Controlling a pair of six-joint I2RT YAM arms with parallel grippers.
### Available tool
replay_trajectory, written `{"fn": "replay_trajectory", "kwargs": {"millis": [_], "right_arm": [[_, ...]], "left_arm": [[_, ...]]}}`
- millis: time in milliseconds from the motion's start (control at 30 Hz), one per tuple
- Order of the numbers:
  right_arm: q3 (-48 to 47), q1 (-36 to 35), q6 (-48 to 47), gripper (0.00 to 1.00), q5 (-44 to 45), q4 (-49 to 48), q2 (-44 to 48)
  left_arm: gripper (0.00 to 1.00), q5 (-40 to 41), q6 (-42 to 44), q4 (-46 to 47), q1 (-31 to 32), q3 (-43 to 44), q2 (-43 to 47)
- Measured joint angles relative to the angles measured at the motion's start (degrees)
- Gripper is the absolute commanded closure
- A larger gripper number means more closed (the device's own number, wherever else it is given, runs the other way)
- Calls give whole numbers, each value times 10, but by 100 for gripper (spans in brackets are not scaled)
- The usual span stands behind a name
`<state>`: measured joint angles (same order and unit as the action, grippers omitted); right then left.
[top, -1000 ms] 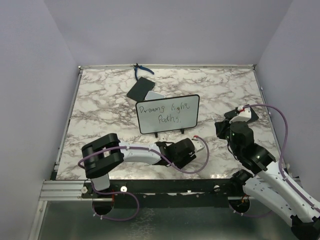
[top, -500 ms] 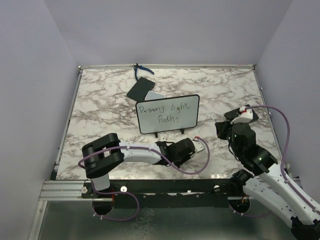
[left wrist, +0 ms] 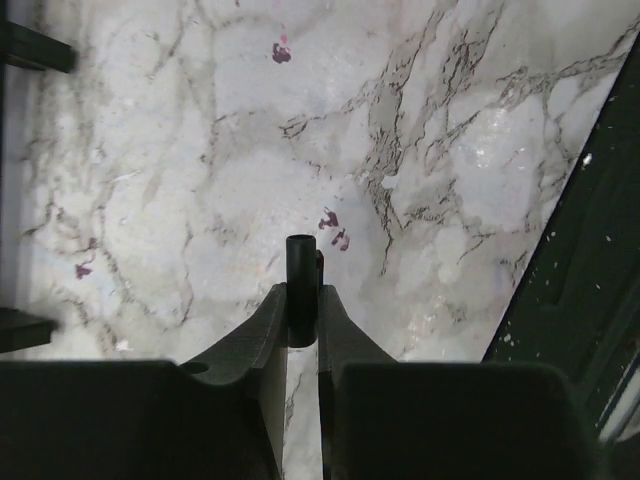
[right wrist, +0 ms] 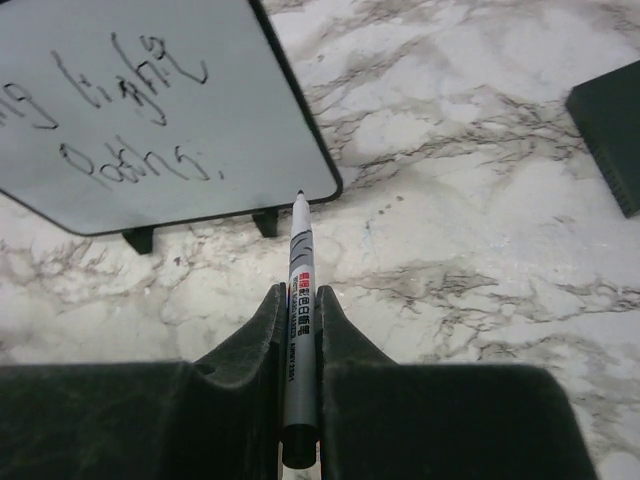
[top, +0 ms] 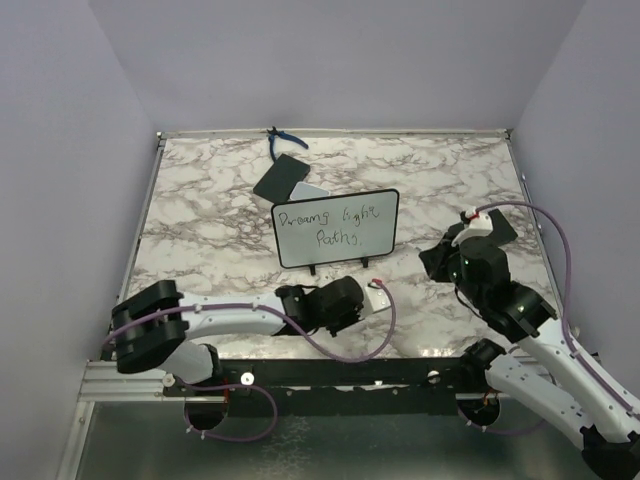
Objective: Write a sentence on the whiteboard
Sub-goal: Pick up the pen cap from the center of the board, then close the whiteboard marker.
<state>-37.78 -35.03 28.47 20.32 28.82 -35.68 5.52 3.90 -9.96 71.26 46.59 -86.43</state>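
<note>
The whiteboard (top: 383, 205) stands upright on its two black feet in the middle of the table. The sentence (top: 330, 226) runs across it in two handwritten lines. From the right wrist I see the whiteboard (right wrist: 268, 150) and the end of the sentence (right wrist: 135, 110) up close. My right gripper (right wrist: 298, 296) (top: 434, 262) is shut on a grey marker (right wrist: 300, 255). Its bare tip points at the board's lower right corner, a little short of it. My left gripper (left wrist: 302, 296) (top: 352, 301) hangs low in front of the board, shut on a short black marker cap (left wrist: 301, 262).
Behind the board lie a black flat rectangle (top: 282, 177), a grey-white pad (top: 312, 190) and blue-handled pliers (top: 286, 139). Another black rectangle (right wrist: 612, 130) lies right of the board, near my right arm. Small reddish stains (left wrist: 334, 219) mark the marble. The table's dark front edge (left wrist: 580, 280) runs beside my left gripper.
My left jaws have closed on the cap, and the left arm has drawn back to the left. The right gripper has edged toward the board with the marker.
</note>
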Motion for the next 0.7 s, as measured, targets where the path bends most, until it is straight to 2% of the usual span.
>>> {"fn": "replay_trajectory", "kwargs": {"millis": [167, 367, 700], "right_arm": [[-58, 0, -10, 99, -107, 37, -50], [-91, 0, -41, 99, -280, 71, -74], [-130, 0, -60, 99, -478, 114, -56]], "left_arm": [[100, 16, 18, 2, 0, -53, 144], [100, 22, 25, -5, 0, -94, 298], [100, 18, 26, -25, 0, -101, 375]]}}
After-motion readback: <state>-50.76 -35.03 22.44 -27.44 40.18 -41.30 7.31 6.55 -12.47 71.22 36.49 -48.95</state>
